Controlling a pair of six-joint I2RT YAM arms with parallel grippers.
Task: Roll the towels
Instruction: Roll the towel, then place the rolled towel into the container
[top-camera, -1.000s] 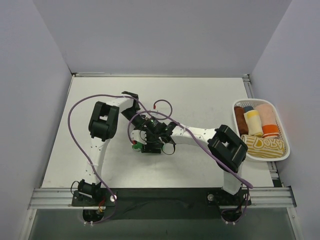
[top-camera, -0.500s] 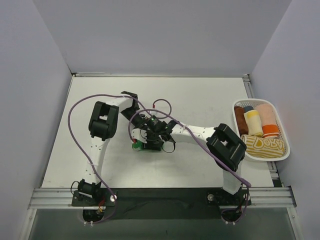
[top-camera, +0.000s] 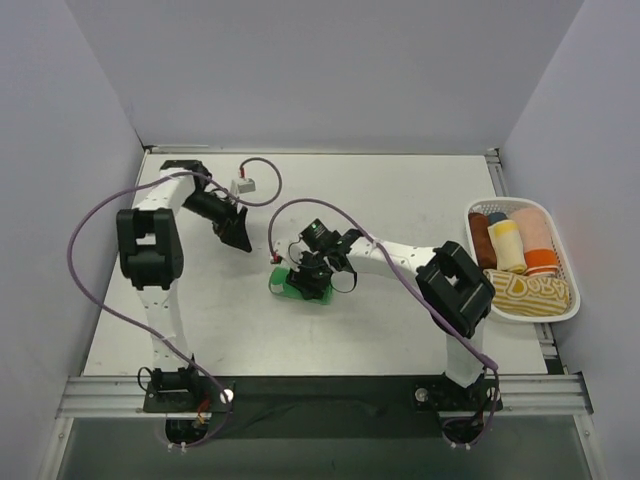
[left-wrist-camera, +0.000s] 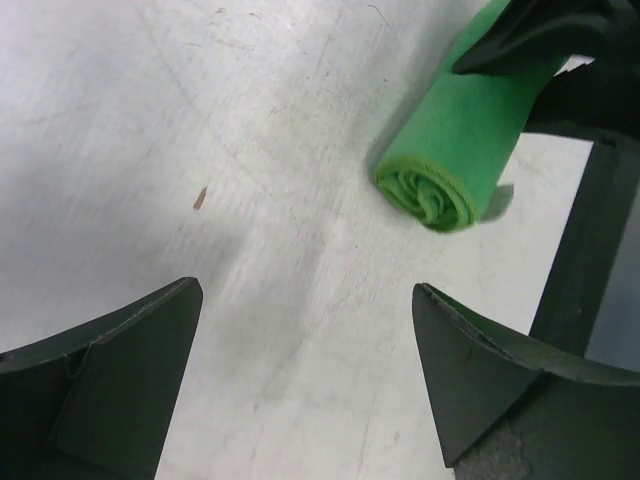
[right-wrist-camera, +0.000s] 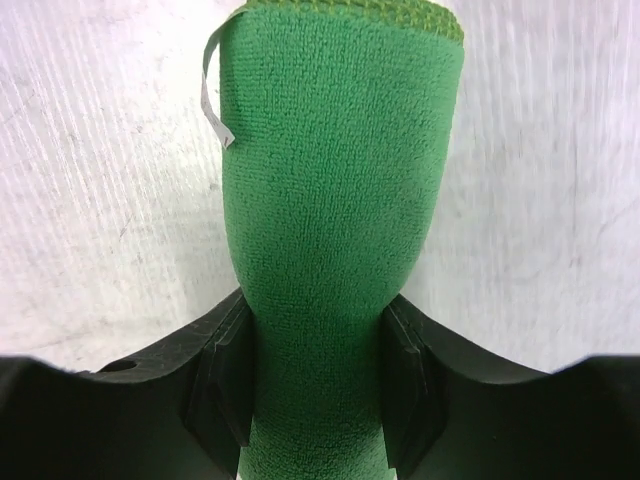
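The green towel (top-camera: 286, 288) lies rolled into a tight cylinder on the white table (top-camera: 200, 320), left of centre. In the right wrist view the green towel (right-wrist-camera: 335, 190) runs away from the camera, its small white tag (right-wrist-camera: 212, 100) at the far left. My right gripper (right-wrist-camera: 315, 370) is shut on the roll's near part, both pads pressed into the cloth; from above my right gripper (top-camera: 306, 278) covers most of it. My left gripper (top-camera: 240, 238) hangs open to the back left, apart from the roll. In its own view the left gripper (left-wrist-camera: 305, 380) holds nothing and the roll's spiral end (left-wrist-camera: 432, 196) faces it.
A white slatted basket (top-camera: 562, 312) stands at the table's right edge and holds several rolled towels, one of them pale yellow (top-camera: 507, 245). Purple cables loop over both arms. Grey walls close in the table at the left, back and right.
The left arm has swung away from the green roll to the back left, and its gripper has opened wide. The right gripper has stayed on the roll, closing a little tighter.
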